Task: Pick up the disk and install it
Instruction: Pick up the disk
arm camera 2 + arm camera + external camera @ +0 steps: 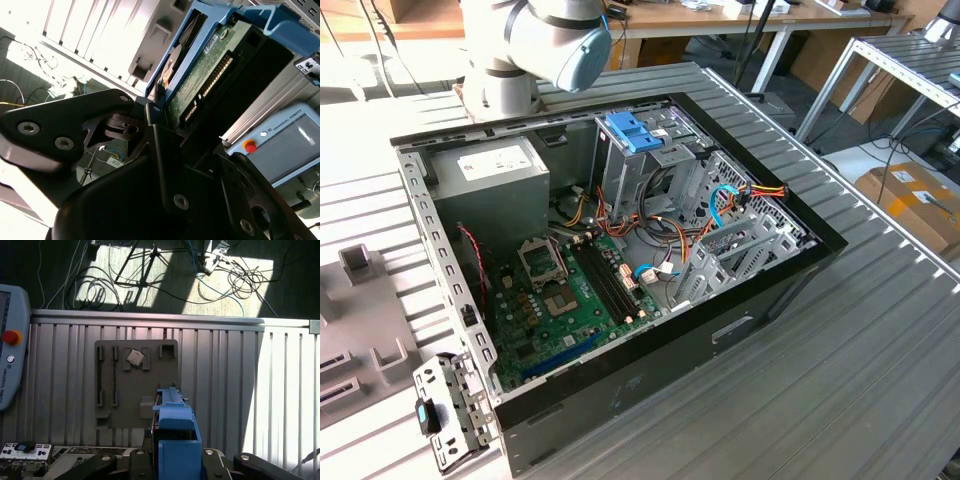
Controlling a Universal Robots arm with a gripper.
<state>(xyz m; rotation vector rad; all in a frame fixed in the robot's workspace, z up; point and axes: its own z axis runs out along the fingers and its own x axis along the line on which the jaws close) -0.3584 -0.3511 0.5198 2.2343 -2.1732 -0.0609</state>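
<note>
In the second wrist view the disk (pixel 200 82) shows its green circuit-board underside and a row of connector pins. It sits in a bright blue plastic bracket (pixel 260 20). My gripper (pixel 162 117) is shut on the disk, with its dark fingers (pixel 150 112) against the bracket's edge. In the first wrist view the same blue bracket (pixel 175 440) stands between the fingers of my gripper (pixel 175 462), held in the air over the ribbed metal table (pixel 225 380). The open computer case (pixel 620 250) lies on its side in the exterior view, with a drive cage (pixel 650 170) at its back.
Another blue bracket (pixel 633 130) tops the drive cage. A grey power supply (pixel 490 175) and a green motherboard (pixel 560 290) fill the case. A grey fixture plate (pixel 137 385) carries a small chip (pixel 135 357). A teach pendant (pixel 10 340) lies at the table's edge. Cables trail on the floor (pixel 215 275).
</note>
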